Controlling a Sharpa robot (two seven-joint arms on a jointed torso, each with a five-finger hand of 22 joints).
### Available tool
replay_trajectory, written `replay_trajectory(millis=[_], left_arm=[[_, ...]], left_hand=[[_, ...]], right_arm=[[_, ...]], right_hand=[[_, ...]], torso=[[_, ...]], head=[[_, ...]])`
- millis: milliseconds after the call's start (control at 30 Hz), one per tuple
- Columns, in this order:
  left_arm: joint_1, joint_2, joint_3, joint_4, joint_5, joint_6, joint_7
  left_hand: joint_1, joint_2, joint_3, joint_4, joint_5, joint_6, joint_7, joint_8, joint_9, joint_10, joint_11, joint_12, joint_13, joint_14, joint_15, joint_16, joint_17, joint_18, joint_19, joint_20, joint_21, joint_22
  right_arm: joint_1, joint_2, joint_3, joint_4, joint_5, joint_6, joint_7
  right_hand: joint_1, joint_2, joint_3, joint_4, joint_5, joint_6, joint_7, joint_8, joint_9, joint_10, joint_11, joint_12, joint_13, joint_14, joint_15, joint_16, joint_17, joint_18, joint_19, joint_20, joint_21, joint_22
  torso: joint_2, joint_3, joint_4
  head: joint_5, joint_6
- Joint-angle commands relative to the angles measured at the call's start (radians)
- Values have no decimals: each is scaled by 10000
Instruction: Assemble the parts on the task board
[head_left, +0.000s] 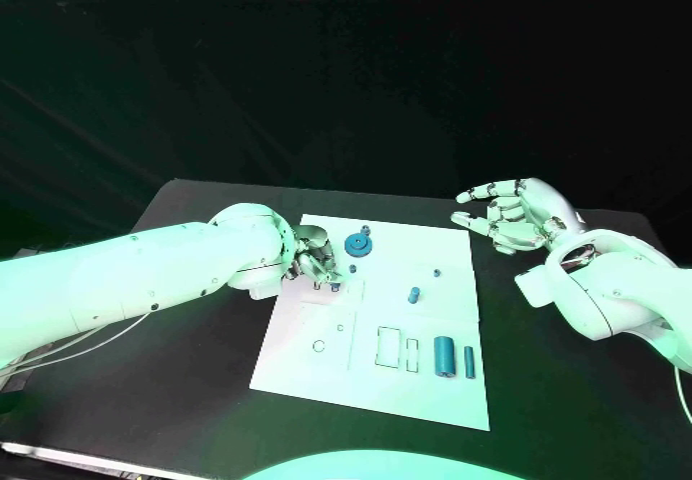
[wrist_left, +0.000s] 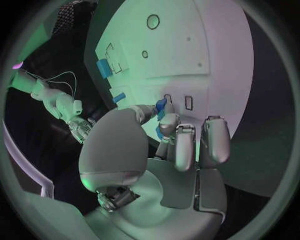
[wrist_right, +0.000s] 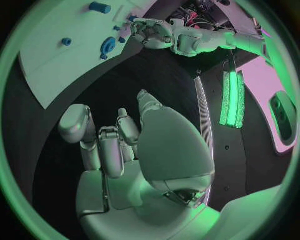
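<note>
The white task board (head_left: 378, 330) lies mid-table. My left hand (head_left: 307, 259) hovers over its far left part and pinches a small blue part (wrist_left: 161, 108) between thumb and a finger, just above two small slots (wrist_left: 189, 102). A blue gear (head_left: 358, 245) sits right beside that hand. A small blue peg (head_left: 414, 295) stands in the board's middle. A blue cylinder (head_left: 444, 352) and a blue bar (head_left: 470, 361) lie at the near right. My right hand (head_left: 512, 214) is raised off the board's far right corner, fingers apart and slightly curled, holding nothing.
Rectangular recesses (head_left: 392, 347) and a round hole (head_left: 319, 346) mark the board's near half. A tiny blue stud (head_left: 436, 270) sits near the right edge. Bare black table (head_left: 202, 350) surrounds the board, with dark cloth behind.
</note>
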Motion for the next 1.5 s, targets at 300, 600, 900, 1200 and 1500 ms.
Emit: replay_trajectory(millis=[300,600,900,1200,1500], left_arm=[[12,114,-3,-25,-433,189,-36],[12,127,-9,-38,-522,438,-63],[11,122,-15,-37,-565,535,-67],[11,111,-17,-36,-574,565,-59],[10,129,-24,-40,-573,623,-51]], left_hand=[[-48,-50,1571,-1497,41,70,-100,32,685,83,-9,48,-2,768,-76,55,1823,-76,93,1,55,29],[-102,-92,1747,-1598,49,83,-99,37,734,70,-12,22,-29,768,-80,54,1824,-76,92,-7,57,29],[-154,-120,1850,-1648,40,92,-97,43,769,63,-11,5,-48,769,-80,54,1826,-77,94,-10,59,33],[-266,-190,2117,-1805,93,120,-95,51,846,93,-14,23,-13,775,-84,62,1843,-78,100,-17,67,50],[-334,-222,2215,-1859,95,136,-95,55,878,103,-15,27,-7,774,-84,59,1839,-78,100,-19,69,52]], right_arm=[[-9,2,0,5,-101,153,46],[-32,14,-1,-18,-306,159,51],[-93,38,-1,-40,-338,163,55],[-121,55,-1,-58,-725,132,72],[-136,61,-1,-67,-795,125,60]], right_hand=[[-88,-32,3,59,66,21,-8,16,-8,-54,-24,-49,-7,686,-64,-50,1338,151,-76,-3,-36,-13],[-115,-19,3,50,68,22,-11,18,-11,-46,-25,-42,-3,688,-66,-48,1345,149,-67,-4,-33,-7],[-115,-19,3,50,68,22,-11,18,-11,-46,-25,-42,-3,688,-66,-48,1345,149,-67,-4,-33,-7],[-119,-21,4,42,68,23,-12,19,-13,-51,-28,-47,-11,686,-67,-54,1333,151,-69,-5,-48,-14],[-119,-21,4,42,68,23,-12,19,-13,-51,-28,-47,-11,686,-67,-54,1333,151,-69,-5,-48,-14]], torso=[[5,-10,10],[-3,-1,13],[-1,-4,12],[-7,-7,3],[-7,-8,6]], head=[[-26,-33],[-19,-59],[28,-110],[52,-94],[43,-117]])
